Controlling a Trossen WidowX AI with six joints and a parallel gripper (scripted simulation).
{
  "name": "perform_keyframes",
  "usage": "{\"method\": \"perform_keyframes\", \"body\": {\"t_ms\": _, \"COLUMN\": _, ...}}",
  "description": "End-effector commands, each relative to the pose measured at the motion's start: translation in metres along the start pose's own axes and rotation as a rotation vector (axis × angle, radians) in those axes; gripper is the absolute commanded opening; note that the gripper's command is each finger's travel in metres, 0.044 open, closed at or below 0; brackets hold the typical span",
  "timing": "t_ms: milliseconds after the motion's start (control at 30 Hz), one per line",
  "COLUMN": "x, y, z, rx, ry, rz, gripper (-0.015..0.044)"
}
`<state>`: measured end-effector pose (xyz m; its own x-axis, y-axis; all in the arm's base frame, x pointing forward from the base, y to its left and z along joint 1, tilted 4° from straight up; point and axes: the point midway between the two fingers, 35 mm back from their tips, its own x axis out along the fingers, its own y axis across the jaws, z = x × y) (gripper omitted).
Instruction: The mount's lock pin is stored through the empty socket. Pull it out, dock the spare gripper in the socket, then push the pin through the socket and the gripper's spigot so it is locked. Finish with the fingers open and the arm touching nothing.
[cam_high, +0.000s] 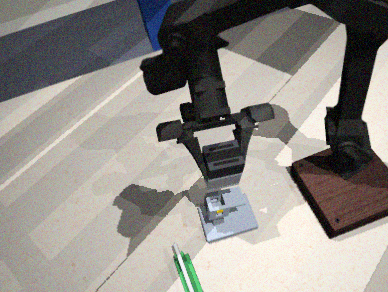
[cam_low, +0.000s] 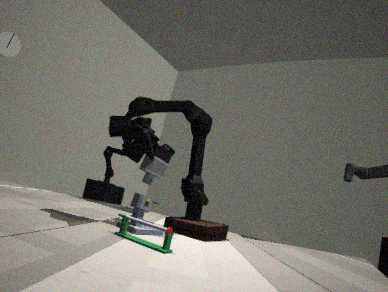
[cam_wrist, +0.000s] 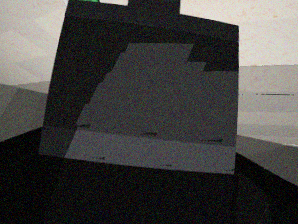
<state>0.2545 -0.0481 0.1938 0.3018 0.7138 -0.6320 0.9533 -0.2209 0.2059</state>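
Note:
My gripper is shut on the spare gripper, a grey block that fills much of the wrist view. Its narrower spigot points down and is tilted in the exterior view. It hangs above the socket, with a gap between them. The socket stands on the pale blue mount plate and has a yellow mark. The lock pin, pale with a red head, lies across the green rack, outside the socket.
The arm's brown wooden base stands close to the mount, right of it in the top and exterior views. The green rack stands in front of the mount. Another dark arm on a black box stands in the background.

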Motion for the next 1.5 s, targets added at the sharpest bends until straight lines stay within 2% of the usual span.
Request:
{"method": "perform_keyframes", "body": {"t_ms": 0, "x": -0.002, "y": 0.001, "z": -0.005, "rx": -0.006, "ry": 0.025, "rz": 0.020, "gripper": 0.0000}}
{"method": "perform_keyframes", "body": {"t_ms": 400, "x": 0.012, "y": 0.002, "z": 0.008, "rx": -0.027, "ry": 0.133, "rz": 0.023, "gripper": 0.0000}}
{"method": "perform_keyframes", "body": {"t_ms": 1467, "x": 0.038, "y": 0.004, "z": 0.043, "rx": -0.036, "ry": 0.138, "rz": 0.013, "gripper": 0.0000}}
